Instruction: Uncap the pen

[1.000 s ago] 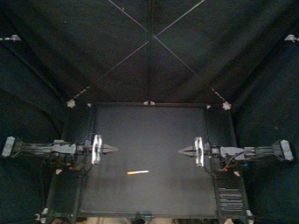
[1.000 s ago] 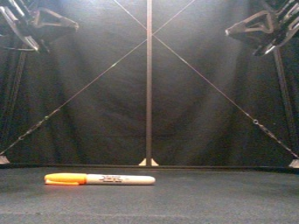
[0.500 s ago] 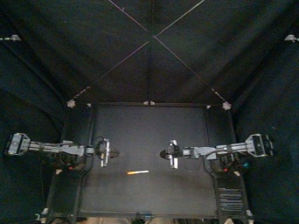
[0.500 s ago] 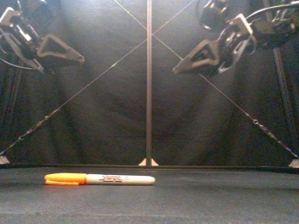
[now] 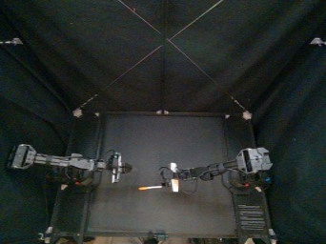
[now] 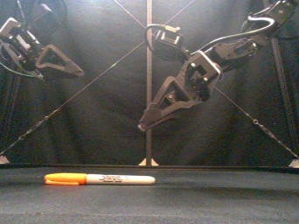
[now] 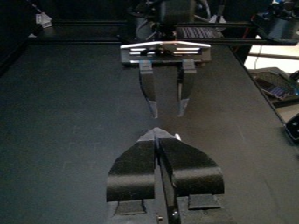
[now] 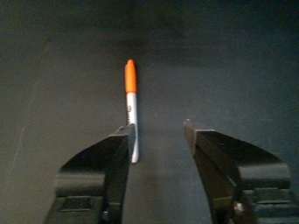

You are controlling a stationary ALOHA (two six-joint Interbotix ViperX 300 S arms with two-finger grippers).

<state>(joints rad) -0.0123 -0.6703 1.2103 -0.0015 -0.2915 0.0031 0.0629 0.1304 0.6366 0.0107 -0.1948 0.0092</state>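
White marker pen with orange cap (image 5: 151, 188) lies flat on bench (image 5: 166, 143), front half, just left of centre. Right arm (image 5: 211, 172) hangs over it, jaws spread, not touching. Left arm (image 5: 71, 162) raised near left edge, jaws pressed together.

The left arm (image 5: 61, 162) is stretched in level from the left side; the left gripper (image 5: 120, 170) is held high and pointed toward the middle, its jaws pressed together at the tips; the right arm (image 5: 219, 171) is reached in past the middle and bent downward; the right gripper (image 6: 143, 125) is tilted steeply down and leftward, its jaws spread apart beneath the white cross-plate (image 7: 163, 49); the two grippers are kept apart, facing each other.
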